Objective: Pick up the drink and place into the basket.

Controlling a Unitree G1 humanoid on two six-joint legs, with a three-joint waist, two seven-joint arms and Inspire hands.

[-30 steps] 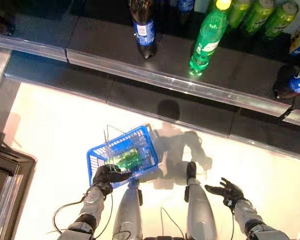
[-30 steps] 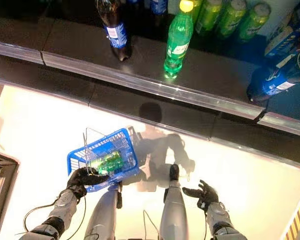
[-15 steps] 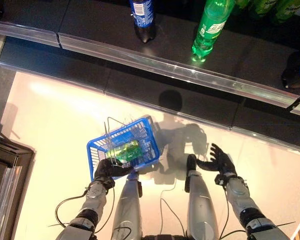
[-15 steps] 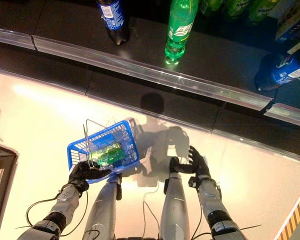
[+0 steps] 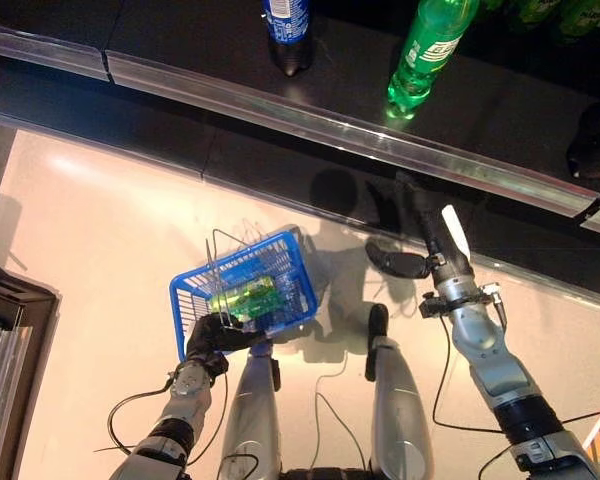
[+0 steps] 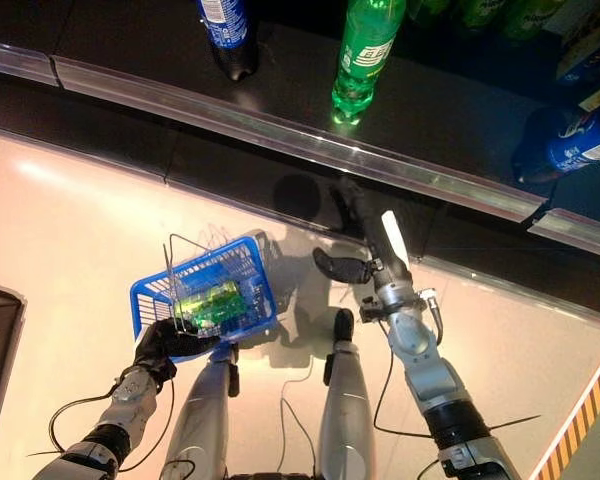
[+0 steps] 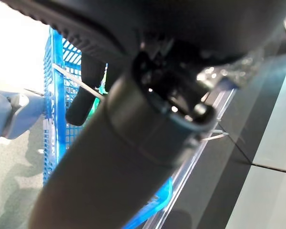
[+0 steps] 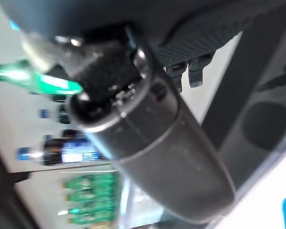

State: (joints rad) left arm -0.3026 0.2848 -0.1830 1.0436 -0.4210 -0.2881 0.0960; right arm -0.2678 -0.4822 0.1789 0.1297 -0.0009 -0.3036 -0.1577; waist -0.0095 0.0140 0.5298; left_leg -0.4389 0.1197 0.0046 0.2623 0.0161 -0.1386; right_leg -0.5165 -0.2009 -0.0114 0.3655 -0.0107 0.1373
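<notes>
From the left eye, my left hand grips the blue basket's wire handles; the green drink lies inside the basket. From the right eye, my right hand, fingers straight and spread, reaches right of the basket toward the shelf.

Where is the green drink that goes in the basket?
The green bottle lies on its side inside the blue basket, low and left of centre in both eye views, with the left hand gripping the basket's wire handles.
</notes>
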